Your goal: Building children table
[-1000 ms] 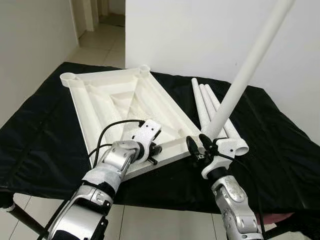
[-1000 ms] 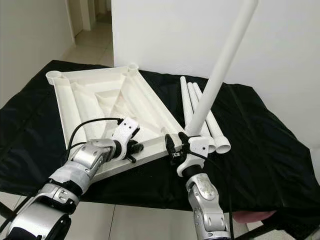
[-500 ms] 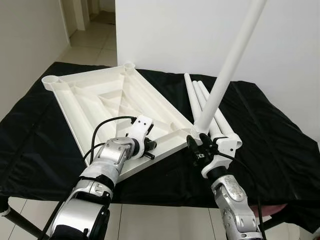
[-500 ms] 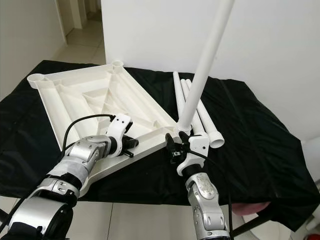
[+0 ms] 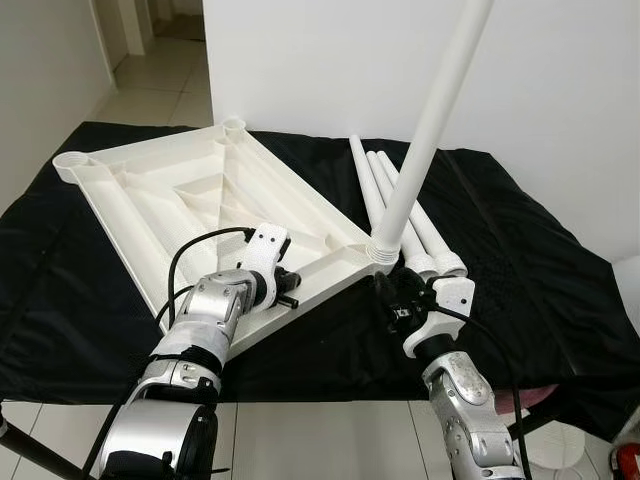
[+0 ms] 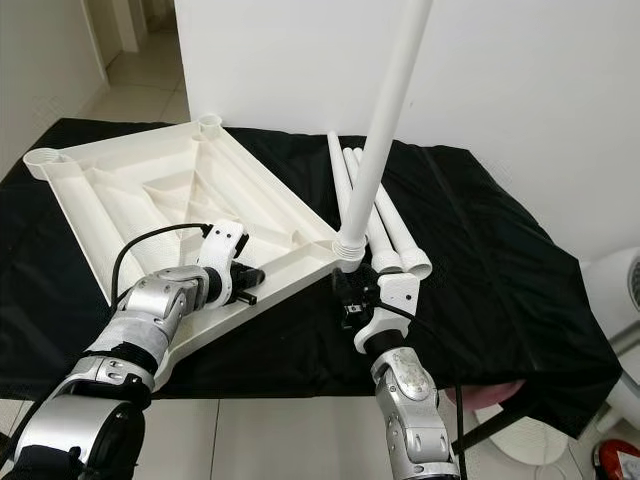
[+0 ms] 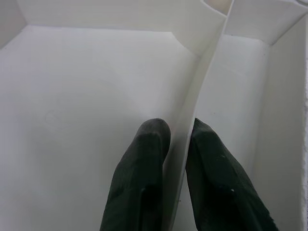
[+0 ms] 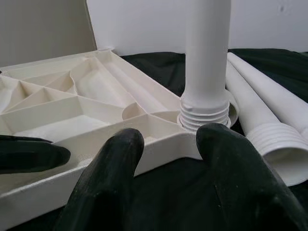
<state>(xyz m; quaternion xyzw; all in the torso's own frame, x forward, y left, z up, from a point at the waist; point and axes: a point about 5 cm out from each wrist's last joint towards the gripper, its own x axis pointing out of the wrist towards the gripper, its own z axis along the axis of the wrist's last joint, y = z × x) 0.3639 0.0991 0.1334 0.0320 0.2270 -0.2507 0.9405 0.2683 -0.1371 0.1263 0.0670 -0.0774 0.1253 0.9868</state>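
A: Tabletop (image 5: pixel 200 205), white moulded plastic, lies upside down on the black cloth (image 5: pixel 520 260), ribs and corner sockets facing up. One leg (image 5: pixel 425 130) stands in the near corner socket (image 8: pixel 192 118), leaning a little; its thread is still partly exposed above the collar, so I judge it not fully seated.

B: Handling?

A: Judgement only: hollow ribbed shell, light, stiff enough across the ribs, smooth and likely slippery on the cloth. It would turn with the leg unless braced. A thin rib or the rim is the sensible hold.

B: And that is where the left is?

A: Yes. Left gripper (image 7: pixel 166 139) has its two fingers pinched on an upright rib (image 7: pixel 202 96) near the near edge of the tabletop, one finger on each face.

B: Right?

A: Right gripper (image 8: pixel 166 144) sits low, just before the socket. Its fingers are spread apart with the base of the leg beyond them, holding nothing. The leg stands by itself in the socket.

B: Spare parts?

A: Three more legs (image 5: pixel 405 215) lie side by side on the cloth just beside the tabletop, threaded ends toward the robot. White wall (image 5: pixel 330 60) behind.
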